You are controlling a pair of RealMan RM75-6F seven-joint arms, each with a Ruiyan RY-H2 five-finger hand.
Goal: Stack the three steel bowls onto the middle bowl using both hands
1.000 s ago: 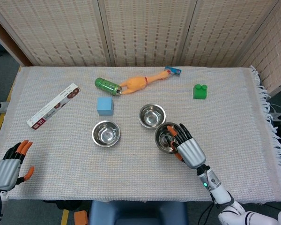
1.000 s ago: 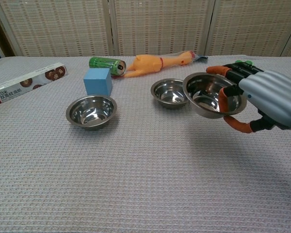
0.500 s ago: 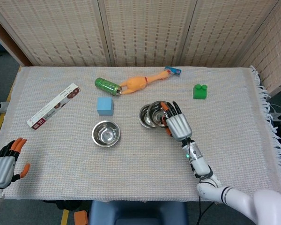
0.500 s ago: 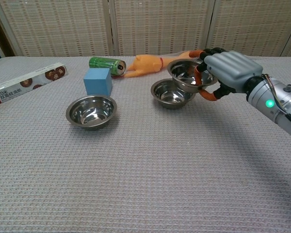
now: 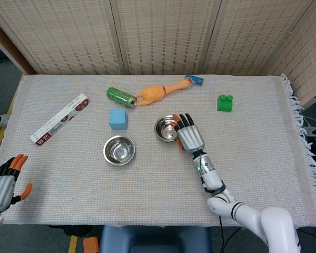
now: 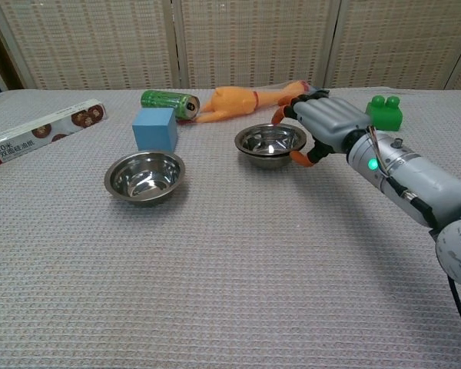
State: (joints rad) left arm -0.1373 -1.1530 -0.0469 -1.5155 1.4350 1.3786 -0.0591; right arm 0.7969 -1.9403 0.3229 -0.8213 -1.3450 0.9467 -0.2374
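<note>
While the right hand (image 6: 328, 125) has let go of the rim of a steel bowl (image 6: 270, 141) now nested in the middle bowl (image 5: 166, 129) at the centre of the woven tablecloth (image 6: 230, 292), the third bowl (image 6: 144, 176) sits apart to the left, just in front of a blue block (image 6: 154, 127). The left hand (image 5: 3, 182) hovers at the table's near left edge, holding nothing, fingers spread. Behind the bowls lie a green can (image 6: 170, 102), a rubber chicken (image 6: 250, 101), a green brick (image 6: 383, 112) and a long box (image 5: 60, 119).

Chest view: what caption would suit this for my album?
Right robot hand sets a steel bowl into the middle bowl; another steel bowl waits.
</note>
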